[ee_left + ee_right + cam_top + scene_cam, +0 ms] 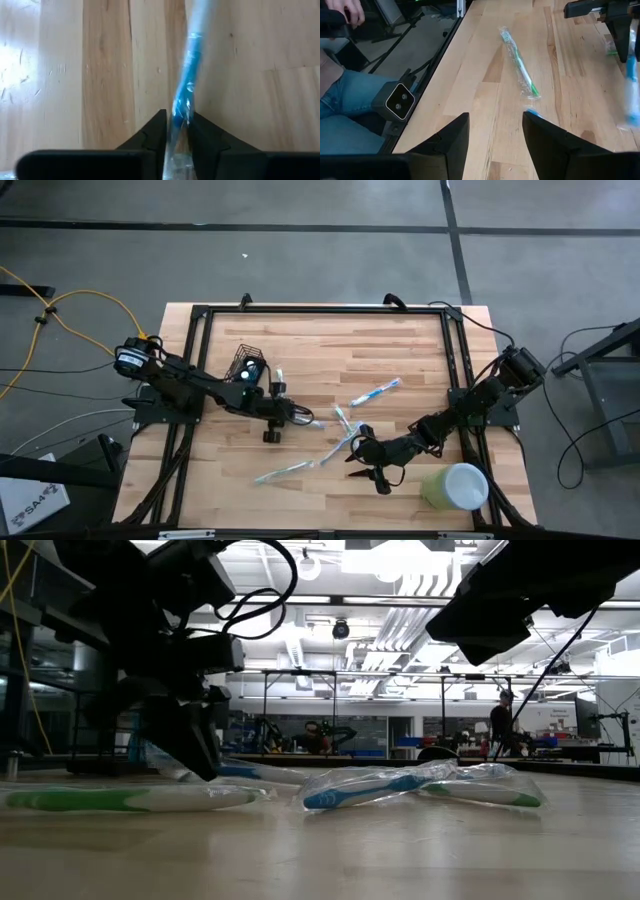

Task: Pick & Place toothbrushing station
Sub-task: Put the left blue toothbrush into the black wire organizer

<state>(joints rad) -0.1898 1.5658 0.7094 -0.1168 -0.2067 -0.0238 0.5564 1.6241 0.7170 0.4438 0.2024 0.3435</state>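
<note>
From my seat the nearest thing is the pale green cup (455, 487), at five o'clock on the bench (420, 340). Just beside it the right gripper (352, 462) hovers with jaws part open and empty; I judge it is waiting. Its wrist view shows a green wrapped toothbrush (520, 65) lying flat, and a seated person's leg (345, 100) off the bench edge.

Toward centre, the left gripper (286, 414) reaches down to nine o'clock of the middle. The left wrist view shows the grip: its jaws have nearly met around a blue wrapped toothbrush (189, 75), pinching the wrapper near one end, likely so the length hangs free for dropping upright. The low view shows that arm's fingers (195, 745) down at the bench surface, other wrapped brushes lying alongside.

Farther off, at ten o'clock, stands the toothbrushing station (247, 365), a black mesh holder beside the left arm, something blue already in it.
</note>
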